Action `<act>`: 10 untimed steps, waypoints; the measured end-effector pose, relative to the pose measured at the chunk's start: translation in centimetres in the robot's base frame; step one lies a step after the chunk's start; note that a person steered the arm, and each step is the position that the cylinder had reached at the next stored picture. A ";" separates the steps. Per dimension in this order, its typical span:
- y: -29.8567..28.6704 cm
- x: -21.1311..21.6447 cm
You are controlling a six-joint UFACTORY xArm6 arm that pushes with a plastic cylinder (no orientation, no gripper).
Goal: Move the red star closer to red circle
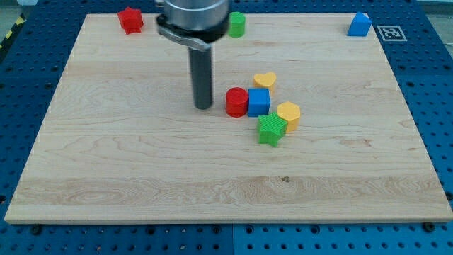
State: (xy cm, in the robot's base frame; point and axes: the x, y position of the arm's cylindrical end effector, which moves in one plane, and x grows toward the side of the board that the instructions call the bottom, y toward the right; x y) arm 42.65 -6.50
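The red star (130, 19) sits near the view's top left corner of the wooden board (141, 163). The red circle (237, 102) stands near the board's middle, touching a blue cube (259, 102) on its right. My tip (204, 106) rests on the board just left of the red circle, with a small gap between them. The tip is far below and to the right of the red star.
A yellow heart (265, 79) lies just above the blue cube. A yellow hexagon (289, 115) and a green star (271, 129) sit below and right of it. A green cylinder (236, 24) stands at the top centre. A blue block (359, 25) is at the top right.
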 end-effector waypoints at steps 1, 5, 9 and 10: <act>-6.0 -4.6; -20.0 -22.9; -11.4 -23.2; -11.8 -23.2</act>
State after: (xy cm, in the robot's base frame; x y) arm 19.43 -18.27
